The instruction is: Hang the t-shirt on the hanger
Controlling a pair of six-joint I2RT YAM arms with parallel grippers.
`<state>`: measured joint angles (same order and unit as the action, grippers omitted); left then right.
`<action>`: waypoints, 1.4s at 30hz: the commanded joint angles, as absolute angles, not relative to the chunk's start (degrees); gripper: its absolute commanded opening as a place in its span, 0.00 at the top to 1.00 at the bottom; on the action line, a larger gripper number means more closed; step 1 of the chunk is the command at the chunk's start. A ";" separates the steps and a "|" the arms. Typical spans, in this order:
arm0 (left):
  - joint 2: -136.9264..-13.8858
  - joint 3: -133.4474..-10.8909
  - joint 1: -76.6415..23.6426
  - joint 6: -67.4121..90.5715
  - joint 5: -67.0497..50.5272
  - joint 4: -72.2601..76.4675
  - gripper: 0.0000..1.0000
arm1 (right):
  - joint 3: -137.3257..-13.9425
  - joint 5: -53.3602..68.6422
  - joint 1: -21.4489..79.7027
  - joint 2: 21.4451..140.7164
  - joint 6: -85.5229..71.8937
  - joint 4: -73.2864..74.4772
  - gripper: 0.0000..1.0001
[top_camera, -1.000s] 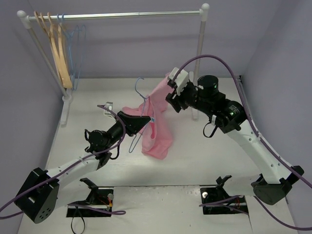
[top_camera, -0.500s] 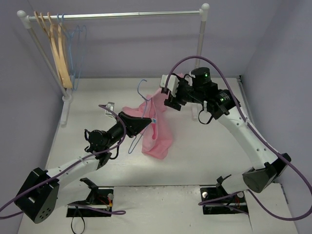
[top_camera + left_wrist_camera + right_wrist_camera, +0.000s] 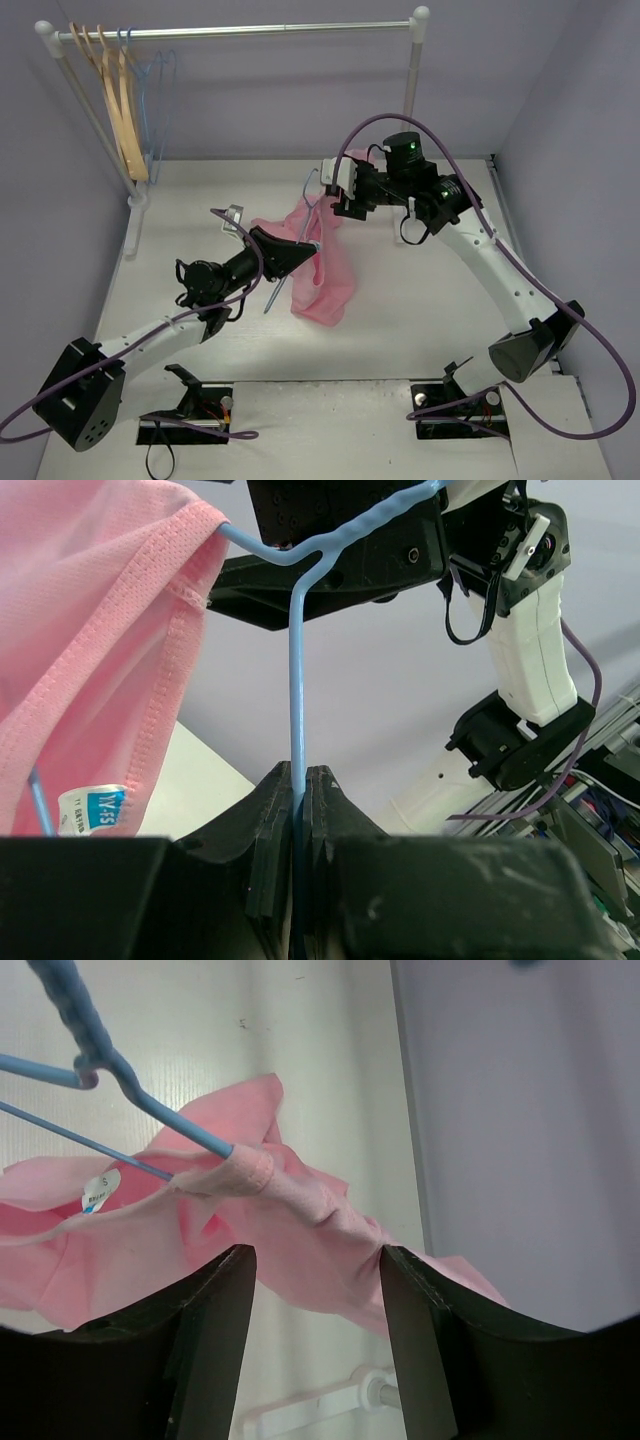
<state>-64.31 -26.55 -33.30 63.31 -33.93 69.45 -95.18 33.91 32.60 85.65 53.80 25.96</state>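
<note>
Hanging on the rack [image 3: 240, 31] at the far left, tan wooden hangers [image 3: 118, 110] are crowding one end of the rail. Toward the middle of the desk [image 3: 430, 320], the left gripper [image 3: 297, 780] is clamping its fingers together on a straight run of the hanger [image 3: 296, 670], holding the pale-blue wire raised off the surface. The t-shirt [image 3: 325, 280] is draping over that wire near mid-desk, one wire arm running in under a hemmed edge, its white-and-blue label [image 3: 95, 808] showing beside it. Just right and farther back, the right gripper [image 3: 312, 1260] is hovering over the pink cloth beside the hook, its fingers standing apart and gripping nothing.
</note>
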 commanded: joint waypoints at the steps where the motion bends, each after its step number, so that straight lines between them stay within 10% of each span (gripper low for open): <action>1: -64.42 -31.55 -33.22 63.72 -37.79 75.94 1.00 | -96.51 36.83 32.52 85.17 55.28 22.60 0.47; 28: -65.83 -35.85 -33.05 63.72 -44.56 71.20 1.00 | -90.09 38.76 32.43 81.03 54.75 19.60 0.66; 34: -65.83 -39.28 -31.03 62.24 -47.29 62.97 1.00 | -88.33 38.76 32.34 79.37 55.37 19.60 1.00; 42: -56.96 -46.55 -22.51 46.53 -36.50 23.30 0.60 | -79.47 30.42 32.43 72.96 52.56 11.08 1.00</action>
<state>-61.17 -39.88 -24.73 57.12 -42.33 40.29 -81.01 32.16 31.81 77.73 56.80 21.02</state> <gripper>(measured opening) 0.367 0.115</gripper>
